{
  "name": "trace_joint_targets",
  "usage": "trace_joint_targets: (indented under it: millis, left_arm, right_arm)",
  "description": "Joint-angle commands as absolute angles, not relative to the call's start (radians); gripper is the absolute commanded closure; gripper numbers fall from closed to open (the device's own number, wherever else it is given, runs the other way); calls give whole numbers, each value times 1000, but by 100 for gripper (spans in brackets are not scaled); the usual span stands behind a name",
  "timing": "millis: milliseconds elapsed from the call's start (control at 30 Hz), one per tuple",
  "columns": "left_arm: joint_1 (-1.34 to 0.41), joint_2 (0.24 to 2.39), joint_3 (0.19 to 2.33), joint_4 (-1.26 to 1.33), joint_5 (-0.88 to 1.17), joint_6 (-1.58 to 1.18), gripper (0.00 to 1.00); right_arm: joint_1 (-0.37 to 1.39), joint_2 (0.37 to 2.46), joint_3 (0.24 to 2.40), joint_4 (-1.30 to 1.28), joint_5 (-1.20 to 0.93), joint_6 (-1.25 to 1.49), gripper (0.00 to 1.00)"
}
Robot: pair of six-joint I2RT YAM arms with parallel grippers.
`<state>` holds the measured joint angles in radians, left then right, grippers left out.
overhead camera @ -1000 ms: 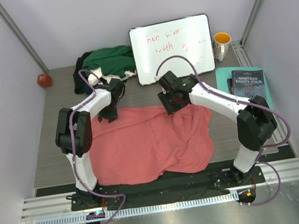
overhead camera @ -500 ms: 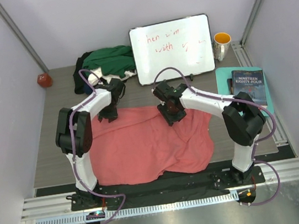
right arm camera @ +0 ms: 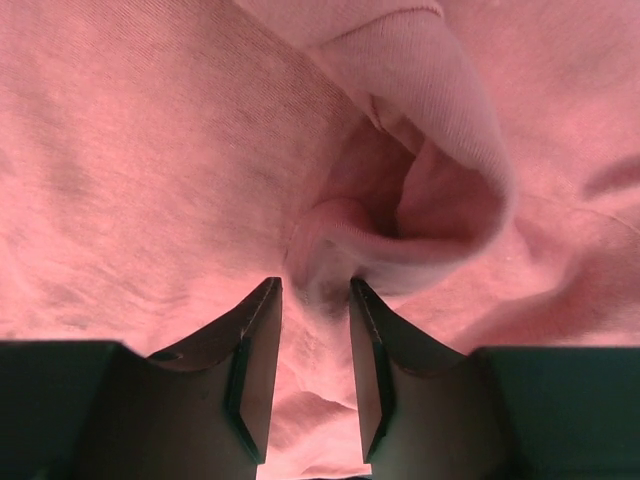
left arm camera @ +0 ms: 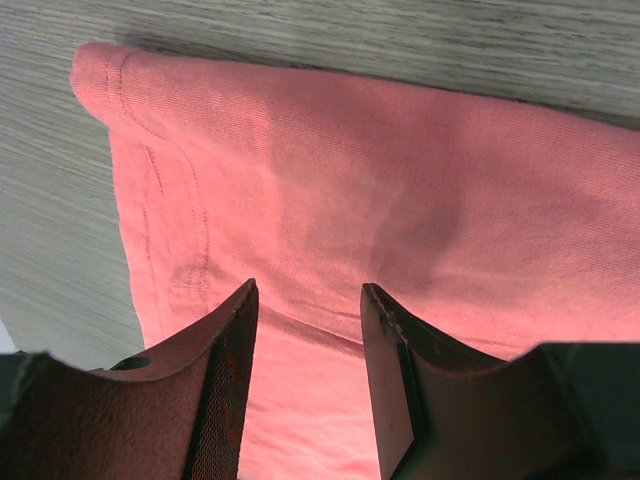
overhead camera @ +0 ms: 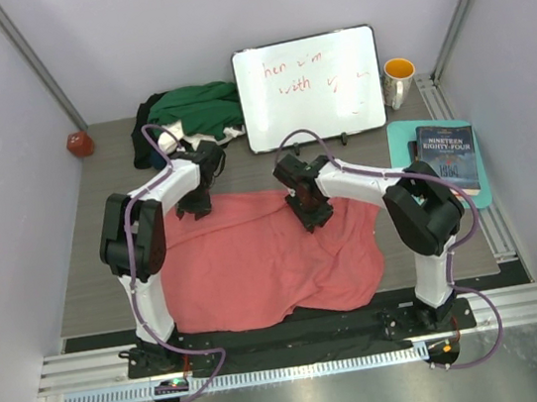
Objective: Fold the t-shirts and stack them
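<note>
Item: salmon-pink t-shirt (overhead camera: 266, 256). Lies opened out across the near middle of the desk (overhead camera: 90, 286), mostly flat. Its right half is rucked into loose ridges, and the near hem hangs toward the arm bases. No fold has been made in it.

Item: heap of other t-shirts (overhead camera: 191, 112). Dark green on top, with white and black showing beneath. Bundled at the far left of the desk and not yet sorted.

Progress, as judged: early. Nothing is folded or stacked; the pink shirt is first in hand and the whole heap remains.

Left gripper (left arm camera: 308, 298): over the shirt's far left corner. The jaws stand moderately apart, with the stitched hem and flat cloth under the gap. Nothing is pinched; whether the tips touch the cloth cannot be told.

Right gripper (right arm camera: 313, 290): over the shirt, in from the far edge, right of centre. The jaws are narrowly parted, their tips at a raised pucker of cloth. The cloth is not clamped as far as can be seen.

Also present: white board (overhead camera: 309, 85), mug (overhead camera: 399, 81), book (overhead camera: 445, 151), red object (overhead camera: 79, 144).
</note>
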<state>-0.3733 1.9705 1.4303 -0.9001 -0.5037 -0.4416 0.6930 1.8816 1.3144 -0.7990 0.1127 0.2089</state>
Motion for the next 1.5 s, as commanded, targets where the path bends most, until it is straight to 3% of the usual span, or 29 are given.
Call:
trace_joint_targets:
  millis: [0, 133, 267, 433, 600, 1267, 1333, 1467]
  left_arm:
    - [-380, 1956, 1454, -899, -511, -449, 53]
    - [-382, 1960, 1457, -899, -511, -448, 53]
    - [-383, 1960, 1456, -902, -512, -448, 54]
    - [-385, 1960, 1457, -902, -509, -448, 54]
    - [-385, 1959, 1457, -902, -515, -445, 53]
    - [-387, 1956, 1462, -907, -522, -442, 54]
    - [-387, 1956, 1465, -910, -522, -440, 54]
    - [-387, 1953, 1460, -911, -522, -442, 54]
  right_arm:
    - [699, 1894, 1307, -773, 109, 209, 64]
    - [698, 1898, 1301, -772, 124, 204, 71]
    - [699, 1869, 1302, -776, 133, 207, 88]
    - [699, 1806, 1307, -776, 126, 212, 90]
    - [699, 1726, 1313, -784, 77, 210, 99]
    - [698, 1592, 1203, -879, -172, 201, 99]
    - [699, 1583, 1190, -880, -163, 202, 89]
    - [699, 1624, 1181, -887, -172, 201, 78]
